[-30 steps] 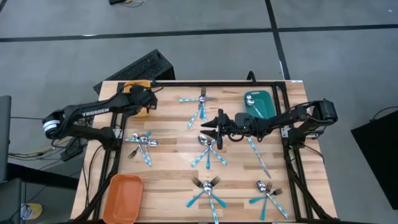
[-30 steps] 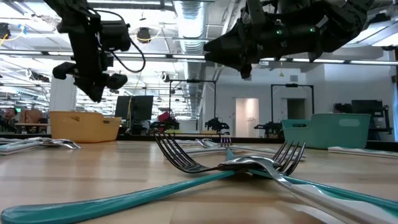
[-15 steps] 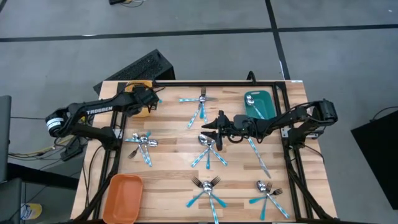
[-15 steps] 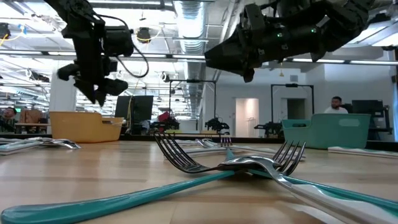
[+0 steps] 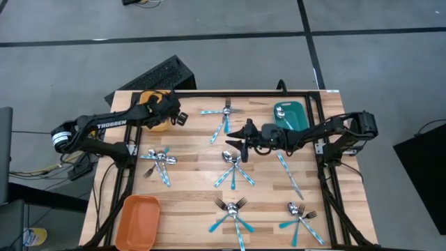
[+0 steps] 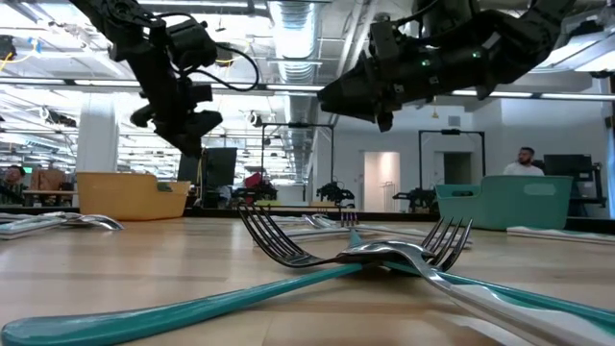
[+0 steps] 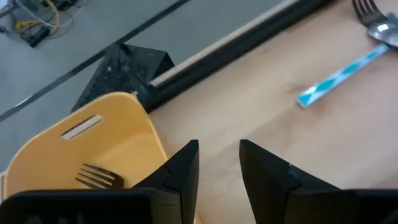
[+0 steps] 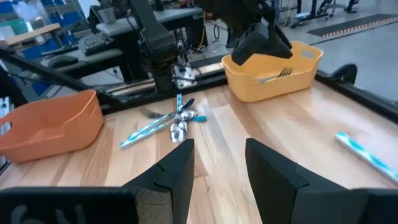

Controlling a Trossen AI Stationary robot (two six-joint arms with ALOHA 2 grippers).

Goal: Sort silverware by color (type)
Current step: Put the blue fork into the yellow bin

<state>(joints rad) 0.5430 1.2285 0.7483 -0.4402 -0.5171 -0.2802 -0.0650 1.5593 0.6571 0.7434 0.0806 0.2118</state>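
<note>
the silverware (image 5: 233, 169) lay in small crossed heaps over the wooden desk (image 5: 191, 188), well apart from one another; taking the yellow tray (image 5: 150, 108) as the landmark, every heap sat beyond it toward the middle and the far side of the desk, and one fork (image 7: 99, 177) already lay inside the tray. the left end effector (image 5: 177, 117) hung just beside that tray's inner edge, its fingers (image 7: 184, 169) parted with nothing between them, so it was released. the right end effector (image 5: 243, 141) hovered well away from the yellow tray, over the desk's middle just above a heap of spoons, also parted and empty.

the pieces looked light and stiff, with slim light-blue handles and polished metal heads that would likely be slippery. a grasp across the handle, somewhere near its middle, seemed the safest hold, since the heads are curved and smooth. because the pieces were crossed over each other, lifting one could drag or flip its neighbours, so picking the topmost piece first seemed wise. an orange tray (image 5: 137, 220) and a teal tray (image 5: 291, 116) also stood on the desk.
</note>
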